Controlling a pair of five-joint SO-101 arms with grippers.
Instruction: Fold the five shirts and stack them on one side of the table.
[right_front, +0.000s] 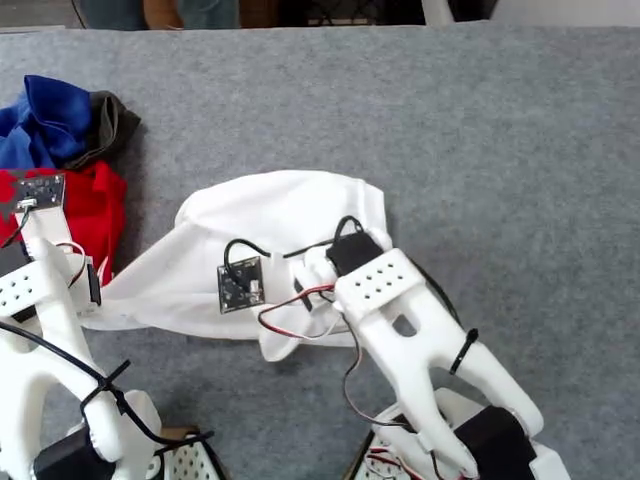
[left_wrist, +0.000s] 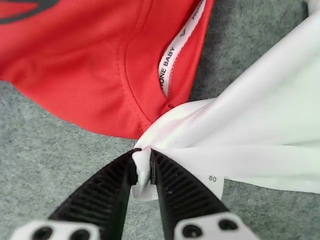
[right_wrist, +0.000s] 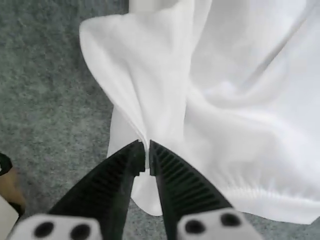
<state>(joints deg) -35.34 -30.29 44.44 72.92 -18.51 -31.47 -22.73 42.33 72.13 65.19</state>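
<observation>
The grey felt table (right_front: 520, 140) runs from edge to edge. Across its middle lies the white shirt (right_front: 280, 215), rumpled and unfolded, and both pincers have hold of it.

The right arm (right_front: 420, 330) leans in over the shirt's near edge. The right pincer (right_wrist: 146, 150) is pinched closed on a raised ridge of white cloth. Most of the shirt fans out beyond its tips and to one side, with bare felt on the other side.

The left arm (right_front: 45, 300) stands at the shirt's outer corner. The left pincer (left_wrist: 142, 162) is clamped on that corner, with the cloth bunched between its ribbed black jaws. From there the cloth stretches in a widening wedge toward the part of the shirt that the right pincer grips.

Just past the left pincer's tips lies the red shirt (left_wrist: 85, 65), its edge touching the pinched white corner. A white label (left_wrist: 172, 60) shows at its opening.

Farther beyond the left pincer, on the far side of the red shirt, the blue shirt (right_front: 45, 120) sits in a heap. The dark grey shirt (right_front: 112, 125) is pressed against its side.
</observation>
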